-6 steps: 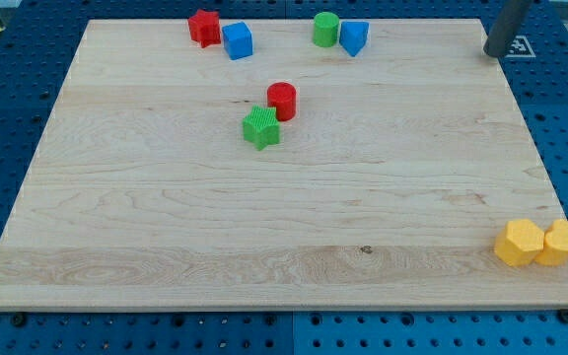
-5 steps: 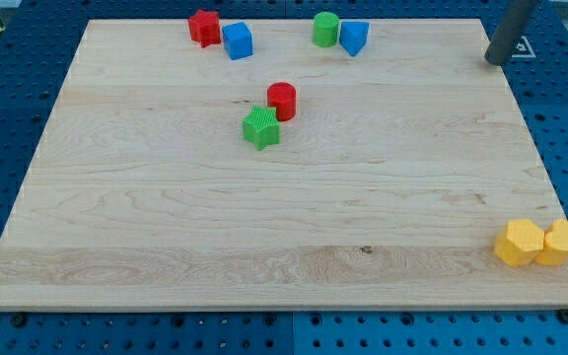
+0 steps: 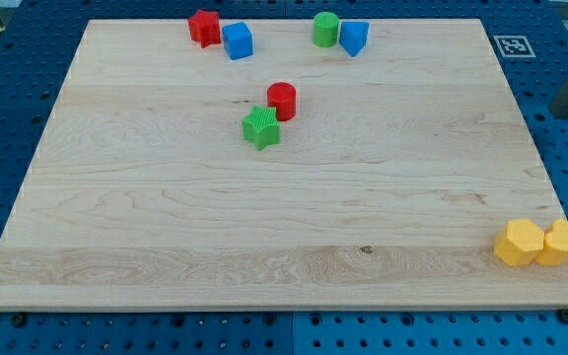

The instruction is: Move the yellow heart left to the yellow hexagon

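While my tip sits off board's right edge, yellow heart lies well below, touching yellow hexagon.

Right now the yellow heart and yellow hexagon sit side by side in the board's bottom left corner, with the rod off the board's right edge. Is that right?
Not quite. The yellow heart and yellow hexagon sit side by side in the board's bottom right corner, not the left, as the camera view shows. My tip is indeed off the board's right edge, well above them.
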Motion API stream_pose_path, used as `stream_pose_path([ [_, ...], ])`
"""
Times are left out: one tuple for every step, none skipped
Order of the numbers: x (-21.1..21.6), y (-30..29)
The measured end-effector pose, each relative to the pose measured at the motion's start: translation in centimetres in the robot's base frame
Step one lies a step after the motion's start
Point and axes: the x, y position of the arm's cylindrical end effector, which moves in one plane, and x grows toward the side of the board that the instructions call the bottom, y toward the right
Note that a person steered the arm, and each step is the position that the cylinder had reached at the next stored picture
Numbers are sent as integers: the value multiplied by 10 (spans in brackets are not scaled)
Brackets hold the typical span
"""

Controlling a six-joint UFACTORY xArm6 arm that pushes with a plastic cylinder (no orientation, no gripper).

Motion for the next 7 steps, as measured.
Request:
stream_pose_path([
  [48,0],
  [101,0],
  [164,0],
  [196,-1],
  [198,-7],
  [194,-24],
  [178,-32],
])
